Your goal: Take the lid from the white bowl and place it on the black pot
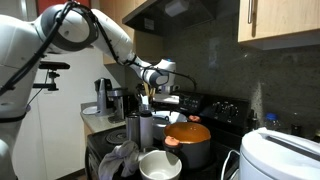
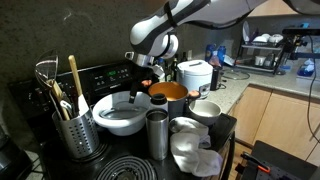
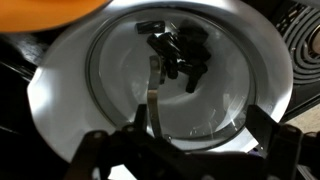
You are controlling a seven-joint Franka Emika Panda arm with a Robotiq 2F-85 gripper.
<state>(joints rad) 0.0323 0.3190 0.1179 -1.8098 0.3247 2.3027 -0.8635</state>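
No lid on black pot (image 1: 190, 153), just beside gripper (image 2: 134, 93) (jaws spread, empty) hovering over wide white bowl (image 2: 104, 122).

Your white jointed robot arm (image 1: 88, 28) is arched up high, with the elbow bent near the top of the frame. From there the forearm slopes down to the wrist (image 2: 157, 45). The black two-finger gripper (image 2: 138, 82) hangs off that wrist pointing pretty much straight down, and both exterior views agree on that (image 1: 158, 90). From the wrist view, the two dark fingers (image 3: 102, 152) sit way out toward either side along the bottom edge, so your jaws are spread wide and aren't pinching anything.
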